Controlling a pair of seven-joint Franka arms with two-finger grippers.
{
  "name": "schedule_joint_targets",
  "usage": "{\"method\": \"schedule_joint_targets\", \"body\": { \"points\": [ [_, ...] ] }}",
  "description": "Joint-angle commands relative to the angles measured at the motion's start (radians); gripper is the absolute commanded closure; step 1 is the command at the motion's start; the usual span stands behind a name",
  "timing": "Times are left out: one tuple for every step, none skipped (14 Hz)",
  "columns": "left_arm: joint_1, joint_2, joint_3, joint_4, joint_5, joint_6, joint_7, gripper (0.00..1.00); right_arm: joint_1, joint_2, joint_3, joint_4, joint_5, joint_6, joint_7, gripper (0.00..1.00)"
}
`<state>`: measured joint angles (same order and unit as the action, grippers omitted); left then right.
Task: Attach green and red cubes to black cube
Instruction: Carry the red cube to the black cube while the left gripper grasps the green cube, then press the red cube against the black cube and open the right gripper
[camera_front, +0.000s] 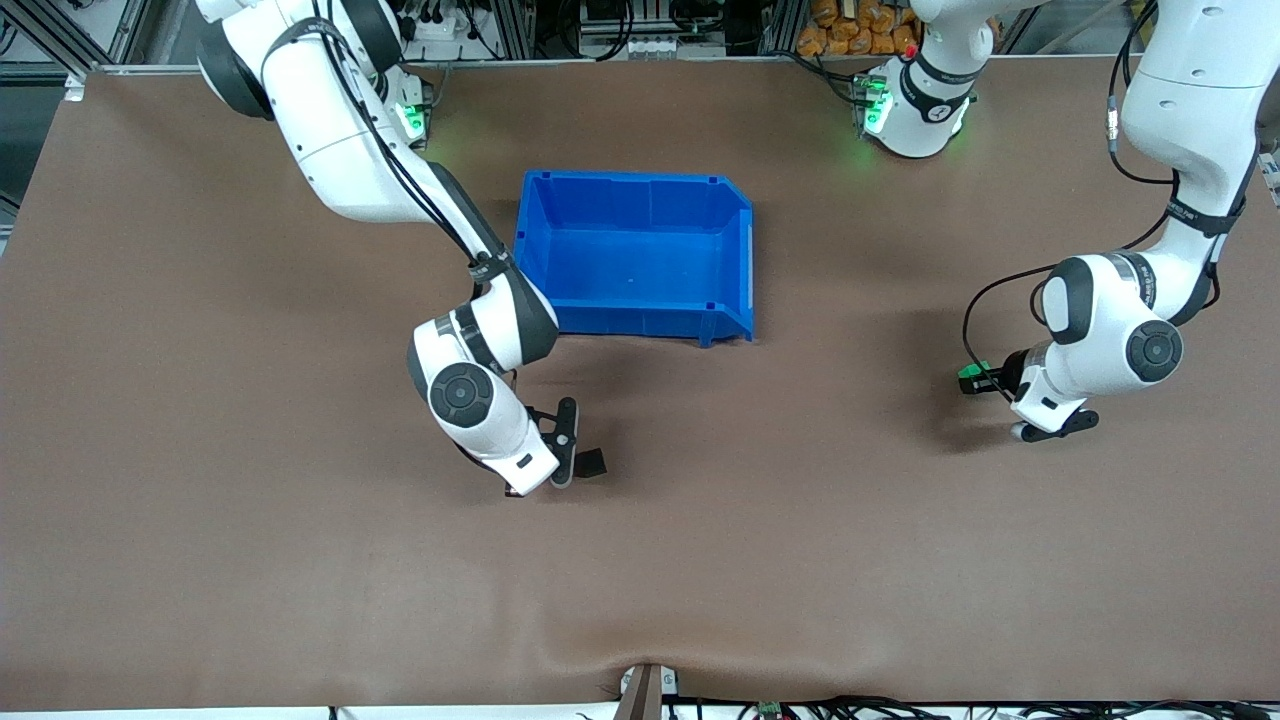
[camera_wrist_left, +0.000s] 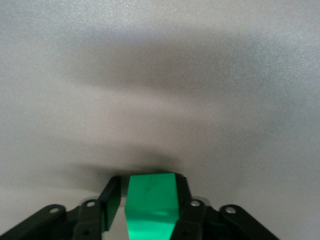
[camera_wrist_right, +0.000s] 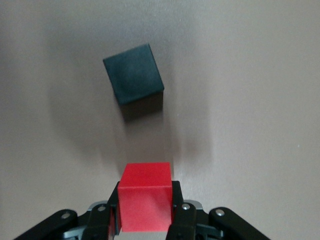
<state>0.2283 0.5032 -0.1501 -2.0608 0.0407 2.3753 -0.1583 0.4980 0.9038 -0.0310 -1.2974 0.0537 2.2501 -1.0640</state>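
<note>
My right gripper (camera_wrist_right: 146, 210) is shut on the red cube (camera_wrist_right: 146, 197), low over the table near the black cube (camera_wrist_right: 133, 73), which lies alone on the mat. In the front view the black cube (camera_front: 590, 462) sits beside the right hand, and only a sliver of the red cube (camera_front: 512, 492) shows under it. My left gripper (camera_wrist_left: 150, 200) is closing on the green cube (camera_wrist_left: 151, 197), which lies on bare mat at the left arm's end of the table. The green cube also shows in the front view (camera_front: 972, 377).
A blue bin (camera_front: 640, 178) stands empty in the middle of the table, farther from the front camera than the black cube. The brown mat has a wrinkle near the front edge (camera_front: 640, 660).
</note>
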Motion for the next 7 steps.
{"method": "schedule_joint_targets", "body": {
  "points": [
    [0.008,-0.006,-0.009,0.001,0.008,-0.002,-0.029,0.77,0.034,0.053,-0.009,0.076,-0.009,0.003,0.021,1.0],
    [0.006,-0.006,-0.009,-0.004,0.005,-0.002,-0.056,0.9,0.048,0.055,-0.01,0.076,-0.009,0.011,0.028,1.0],
    [0.006,-0.008,-0.011,-0.005,0.005,-0.004,-0.091,1.0,0.05,0.064,-0.01,0.082,-0.009,0.022,0.03,1.0],
    [0.005,-0.008,-0.011,-0.005,0.005,-0.005,-0.124,1.0,0.05,0.072,-0.01,0.089,-0.009,0.035,0.027,1.0],
    [0.0,-0.011,-0.013,-0.007,0.005,-0.005,-0.147,1.0,0.051,0.078,-0.01,0.092,-0.009,0.045,0.03,1.0],
    [-0.003,-0.015,-0.014,-0.007,0.005,-0.01,-0.168,1.0,0.054,0.086,-0.01,0.095,-0.009,0.058,0.033,1.0],
    [-0.003,-0.02,-0.014,-0.007,0.005,-0.013,-0.184,1.0,0.062,0.101,-0.01,0.096,-0.009,0.069,0.048,1.0]
  ]
}}
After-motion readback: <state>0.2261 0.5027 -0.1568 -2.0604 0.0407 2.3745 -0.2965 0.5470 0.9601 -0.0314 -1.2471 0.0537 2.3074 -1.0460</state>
